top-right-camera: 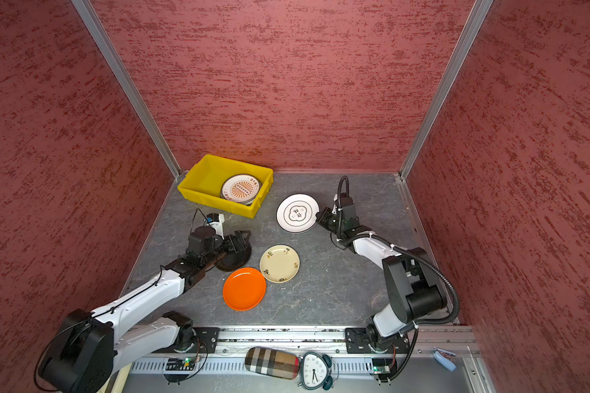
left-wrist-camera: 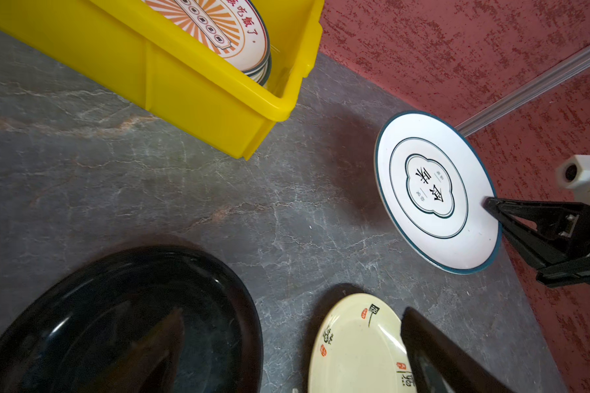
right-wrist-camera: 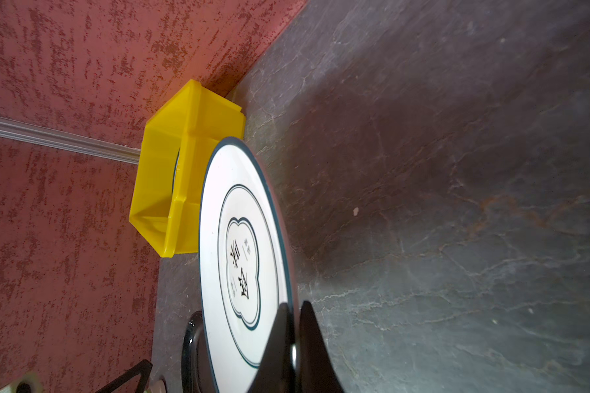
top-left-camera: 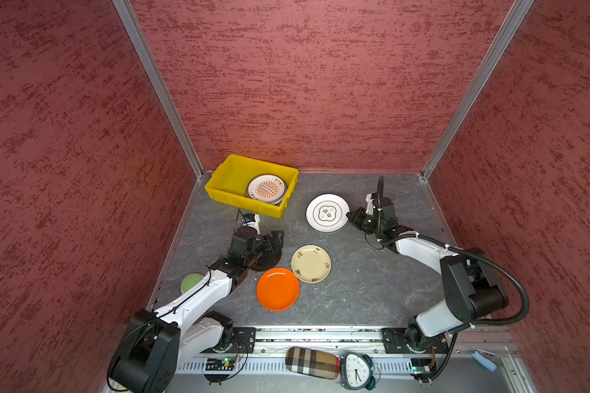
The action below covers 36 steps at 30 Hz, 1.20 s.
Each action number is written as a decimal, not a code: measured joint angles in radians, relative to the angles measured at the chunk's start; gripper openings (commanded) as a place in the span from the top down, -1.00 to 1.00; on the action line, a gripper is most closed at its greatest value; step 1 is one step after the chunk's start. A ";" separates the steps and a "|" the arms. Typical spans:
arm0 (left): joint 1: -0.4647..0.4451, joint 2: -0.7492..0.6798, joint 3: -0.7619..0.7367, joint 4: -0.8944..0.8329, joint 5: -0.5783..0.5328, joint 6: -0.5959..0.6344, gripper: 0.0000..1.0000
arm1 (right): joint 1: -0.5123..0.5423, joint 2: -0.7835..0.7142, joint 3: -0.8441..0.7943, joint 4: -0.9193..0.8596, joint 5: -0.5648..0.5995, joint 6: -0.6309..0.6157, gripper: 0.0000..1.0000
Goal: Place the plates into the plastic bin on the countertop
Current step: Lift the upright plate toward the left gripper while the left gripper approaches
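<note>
My right gripper point(top-left-camera: 349, 216) point(right-wrist-camera: 295, 306) is shut on the rim of a white plate point(top-left-camera: 327, 213) point(left-wrist-camera: 436, 190) with a teal rim, held tilted above the countertop point(top-left-camera: 372, 279). The yellow plastic bin point(top-left-camera: 242, 204) point(left-wrist-camera: 201, 95) stands at the back left and holds a stack topped by a sunburst plate point(top-left-camera: 266, 189). My left gripper point(top-left-camera: 274, 242) point(left-wrist-camera: 292, 314) hangs open over the edge of a black plate point(top-left-camera: 268, 262) point(left-wrist-camera: 116, 323). Beside it lie a cream plate point(top-left-camera: 310, 263) point(left-wrist-camera: 355, 347) and an orange plate point(top-left-camera: 277, 288).
A green round dish point(top-left-camera: 190, 282) lies partly under my left arm by the left wall. Beyond the front rail lie a plaid case point(top-left-camera: 312, 362), an alarm clock point(top-left-camera: 356, 371) and a blue object point(top-left-camera: 484, 360). Red walls close in three sides.
</note>
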 measured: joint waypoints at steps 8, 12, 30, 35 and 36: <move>-0.058 0.093 0.069 0.076 0.043 -0.046 -0.99 | 0.000 -0.115 -0.060 -0.018 -0.027 0.006 1.00; -0.117 0.153 0.083 0.137 0.044 -0.077 -0.97 | 0.001 -0.163 -0.124 0.018 -0.067 0.037 1.00; -0.172 0.322 0.198 0.292 0.103 -0.187 -0.23 | 0.002 -0.270 -0.299 0.185 -0.216 0.167 1.00; -0.176 0.338 0.200 0.299 0.116 -0.202 -0.02 | 0.002 -0.300 -0.318 0.200 -0.229 0.172 1.00; -0.177 0.343 0.200 0.299 0.117 -0.205 0.02 | 0.002 -0.304 -0.322 0.201 -0.231 0.172 1.00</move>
